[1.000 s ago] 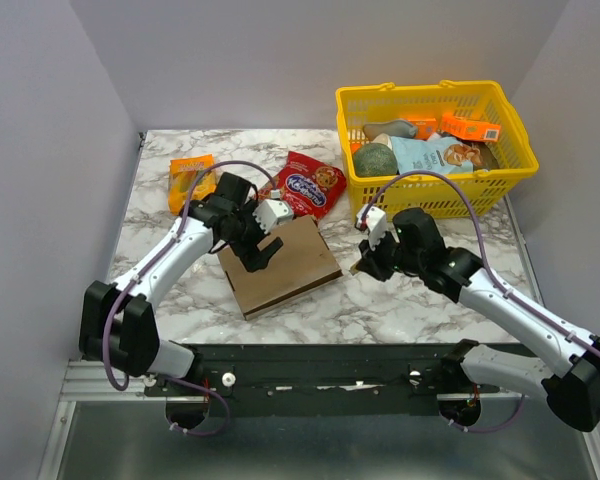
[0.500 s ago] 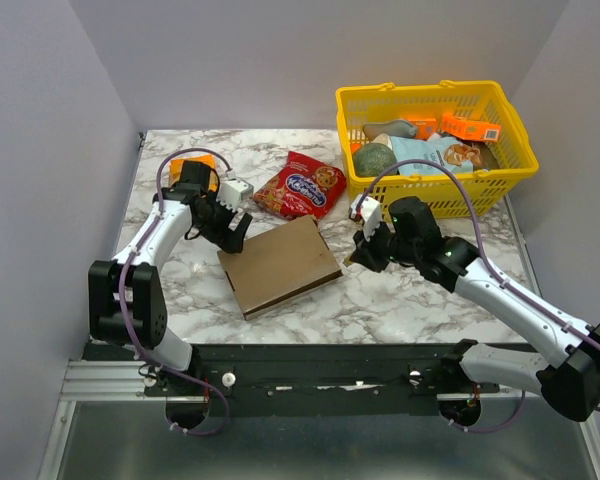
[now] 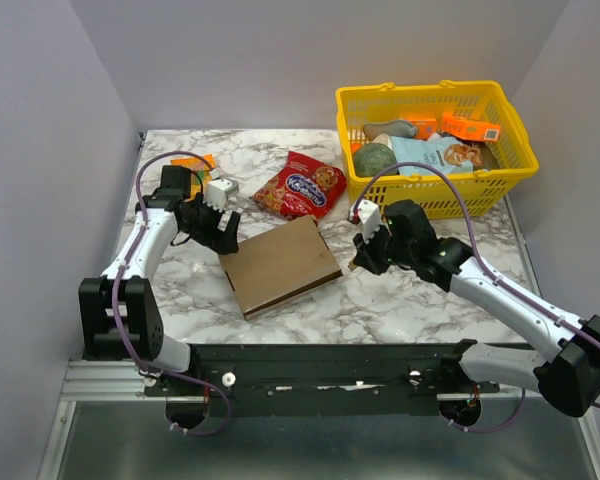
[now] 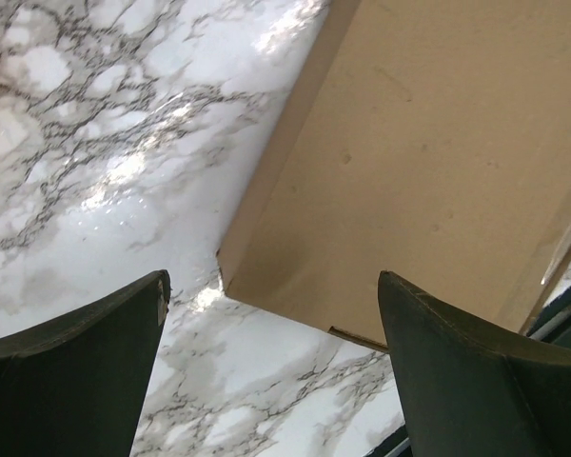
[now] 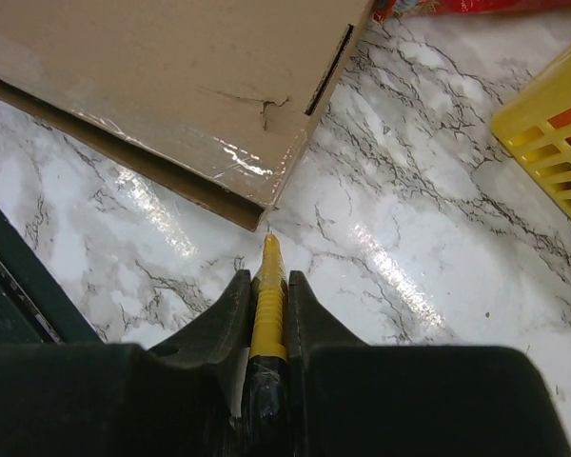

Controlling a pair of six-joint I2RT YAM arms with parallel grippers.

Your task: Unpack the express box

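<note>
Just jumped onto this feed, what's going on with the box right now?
The right gripper is clamped on a thin yellow tool, probably a cutter. Its tip points at the near corner of the express box and is just short of it. The left gripper hovers open by the box's opposite corner, holding nothing. The box lies flat and closed on the marble table, so unpacking hasn't started.

Plain pale lilac walls [image 3: 280,60] box in the white, grey-veined marble table [image 3: 380,300] from nine to three o'clock. A dark metal rail [image 3: 320,368] edges it at six.
</note>
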